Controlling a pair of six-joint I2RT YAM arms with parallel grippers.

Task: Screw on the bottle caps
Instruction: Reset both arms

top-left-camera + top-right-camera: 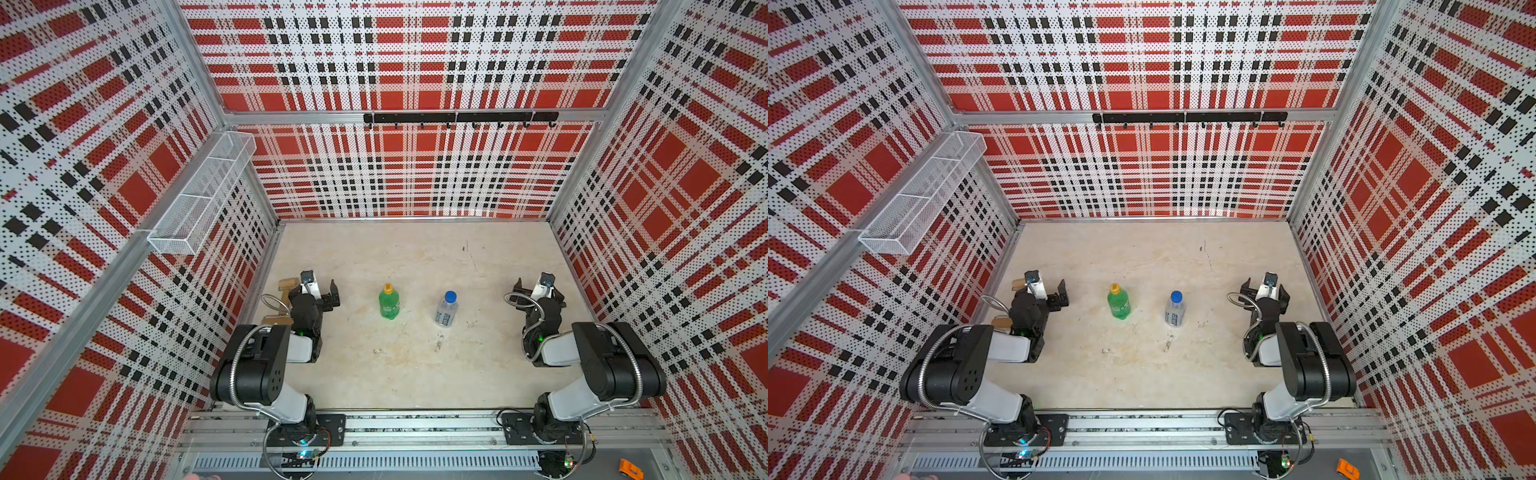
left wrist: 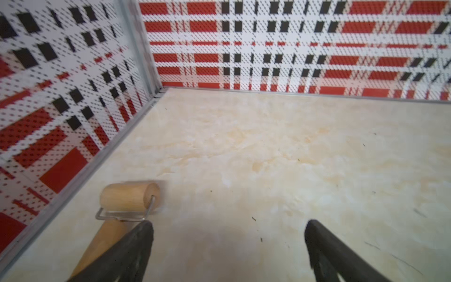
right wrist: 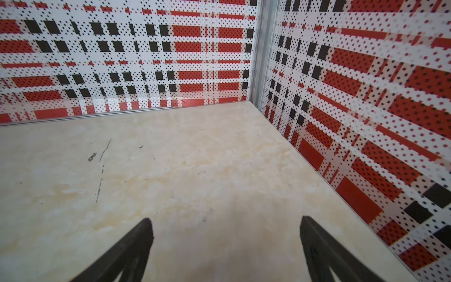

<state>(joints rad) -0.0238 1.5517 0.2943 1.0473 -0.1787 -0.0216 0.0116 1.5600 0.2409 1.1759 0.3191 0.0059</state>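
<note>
One pale, marbled desk (image 1: pixel 415 374) is seen, walled on three sides in red, black and white plaid. Two arms are mounted at its near edge: the left arm (image 1: pixel 257 365) at the left and the right arm (image 1: pixel 611 365) at the right, both folded and pointed toward the far wall. One wire basket (image 1: pixel 203 191), divided into three compartments, is fixed high on the left wall. One black rail (image 1: pixel 461 118) of hooks is fixed to the far wall.

Two claws are counted. The left claw (image 2: pixel 228 225) is spread wide with nothing between its jaws, and the right claw (image 3: pixel 225 221) is likewise spread wide with bare desk between its jaws.

Two bottles are stood upright mid-desk between the arms, well apart from both claws: the green bottle (image 1: pixel 389 305) to the left and the clear bottle (image 1: pixel 446 313) to its right. One wooden roller (image 2: pixel 129 195) is laid by the left wall, just beside the left claw.

Two caps are counted, one on each neck: the yellow cap (image 1: pixel 388 288) on the green bottle and the blue cap (image 1: pixel 450 296) on the clear bottle. How tightly they are seated cannot be told.
</note>
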